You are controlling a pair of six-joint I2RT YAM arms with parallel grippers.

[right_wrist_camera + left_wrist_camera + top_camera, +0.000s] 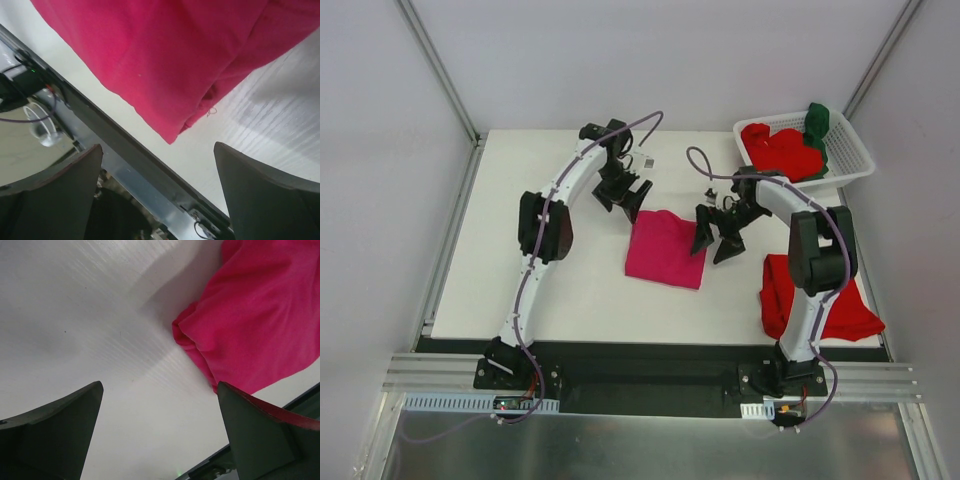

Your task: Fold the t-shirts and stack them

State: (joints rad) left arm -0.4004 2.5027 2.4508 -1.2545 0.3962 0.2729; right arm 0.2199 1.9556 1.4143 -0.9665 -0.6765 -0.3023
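1. nearest to me, a red t-shirt [840, 312] lies loose and rumpled on the table [520, 180], at its near right corner. it touches the right arm's base and is partly hidden behind that arm. its longer spread runs left to right along the near edge.
2. at mid-table the magenta t-shirt [665, 250] lies flat, folded into a nearly square pad. no long axis is clear, and it is turned slightly, so its right side sits a little nearer than its left.
3. the right gripper [716, 243] hangs just beside the pad's right edge. its claw is released, fingers [55, 195] spread wide and holding nothing. its wrist view shows a folded corner of the pink cloth with a loose thread.
4. the left gripper [620, 200] hangs at the pad's far left corner, likewise released and bare. its wrist view shows the bunched fold just ahead of its fingers [55, 430].
5. farthest, in the far right corner, the white basket [850, 152] holds crumpled red t-shirts [782, 150]. a dark green t-shirt [817, 120] is draped over its far rim.
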